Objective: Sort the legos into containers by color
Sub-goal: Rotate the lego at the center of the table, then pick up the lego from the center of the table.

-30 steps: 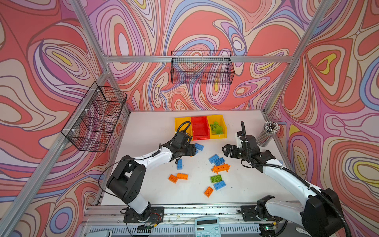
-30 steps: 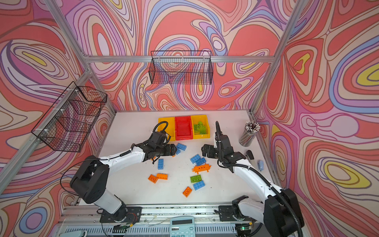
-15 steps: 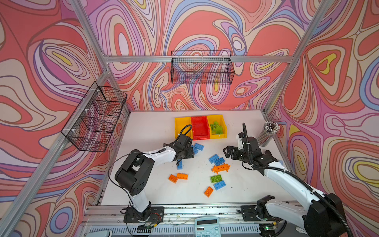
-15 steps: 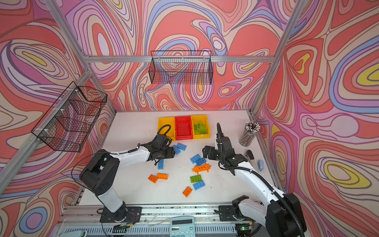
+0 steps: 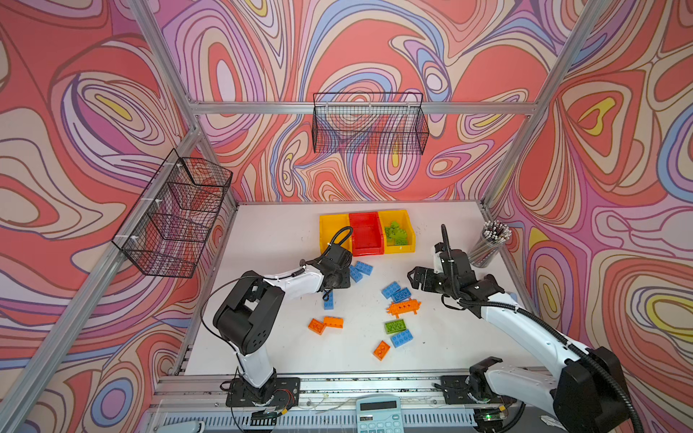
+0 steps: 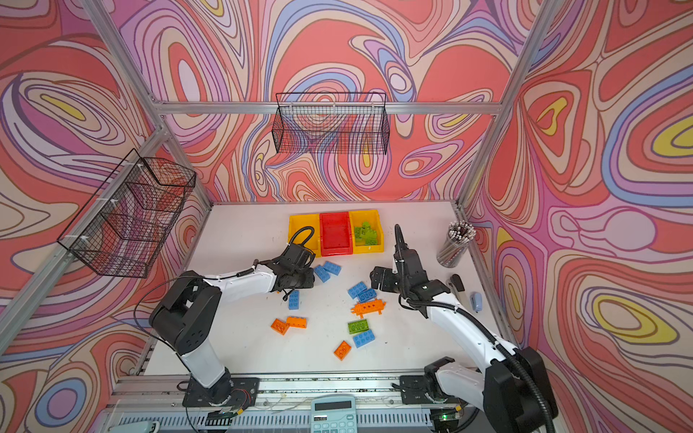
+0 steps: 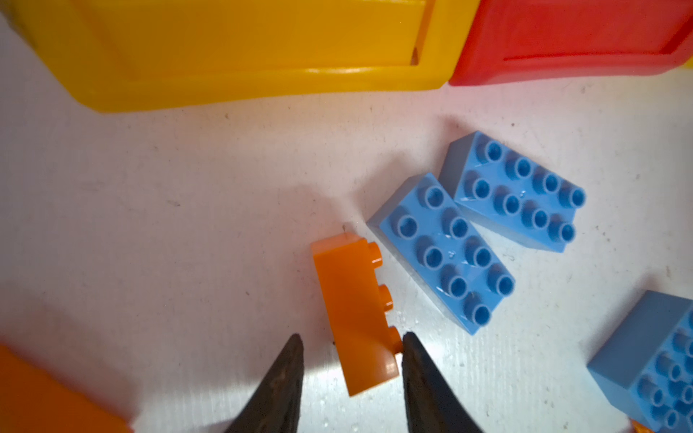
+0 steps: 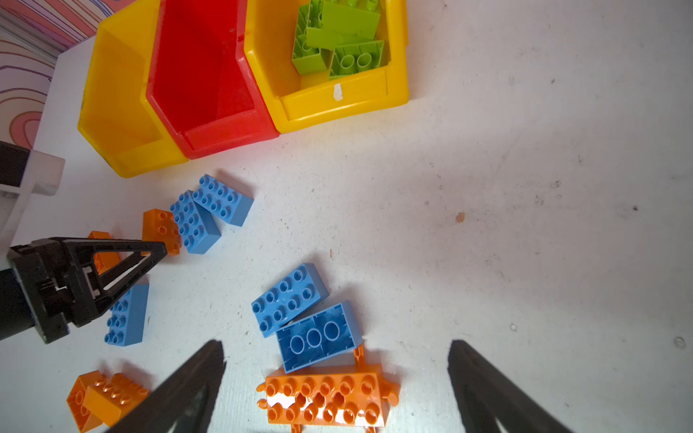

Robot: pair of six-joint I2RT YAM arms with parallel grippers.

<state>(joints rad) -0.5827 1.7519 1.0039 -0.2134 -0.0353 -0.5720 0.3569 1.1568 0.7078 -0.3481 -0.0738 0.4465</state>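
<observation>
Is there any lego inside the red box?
No, the red box shows only its bare floor; the green legos lie in the yellow box beside it.

Mark: red bin (image 5: 365,234). Just before it, two blue bricks (image 5: 360,270) touch, with an orange brick (image 7: 356,311) on its side beside them, so the lane is tight. Left claw (image 7: 350,348) straddles that brick's end: one finger on the studs, a gap at the other. Further before the bin, loose bricks (image 5: 396,294) with narrow gaps. Left of it, past the yellow bin (image 5: 333,232), is bare table (image 5: 270,240). Right of it the way is wide toward the pencil cup (image 5: 487,243).
</observation>
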